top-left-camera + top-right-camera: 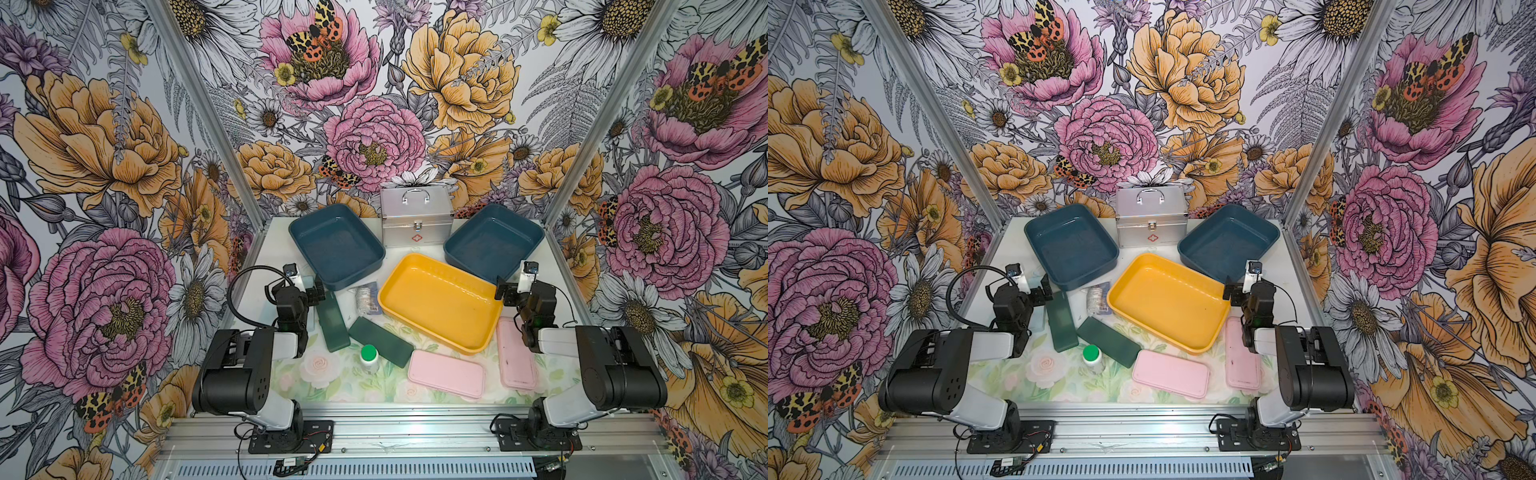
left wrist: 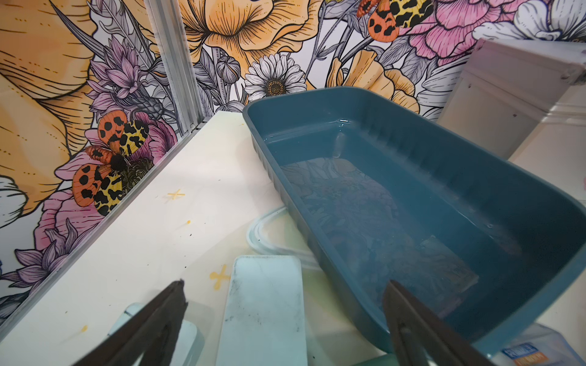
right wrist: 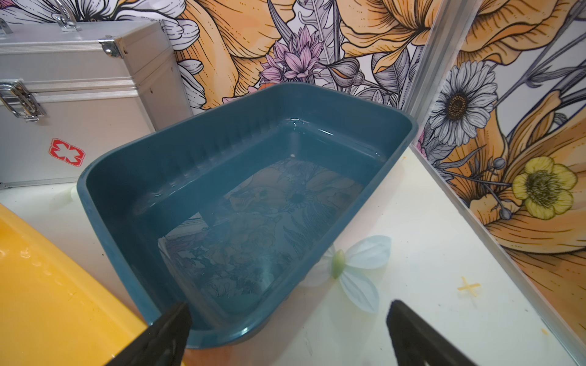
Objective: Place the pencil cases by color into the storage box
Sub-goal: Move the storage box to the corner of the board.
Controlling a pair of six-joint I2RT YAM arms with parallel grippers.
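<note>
Two dark green pencil cases [image 1: 332,322] [image 1: 380,336] lie left of centre, and two pink ones [image 1: 446,373] [image 1: 515,359] lie at the front right. Below my left gripper [image 2: 285,283] lies a pale blue case [image 2: 264,313], with a second pale blue one [image 2: 187,339] beside it, partly hidden by a finger. Three storage boxes hold nothing: two teal [image 1: 336,245] [image 1: 494,241] and one yellow [image 1: 440,303]. Both grippers are open and hold nothing. The left [image 1: 318,291] hovers by the left teal box [image 2: 412,196]; the right [image 1: 500,289] [image 3: 289,304] hovers between the yellow box [image 3: 47,285] and the right teal box [image 3: 253,206].
A silver metal case [image 1: 415,218] stands at the back between the teal boxes. A small green-capped bottle [image 1: 369,358] stands in front of the green cases, and a clear packet [image 1: 366,296] lies left of the yellow box. Flowered walls enclose the table on three sides.
</note>
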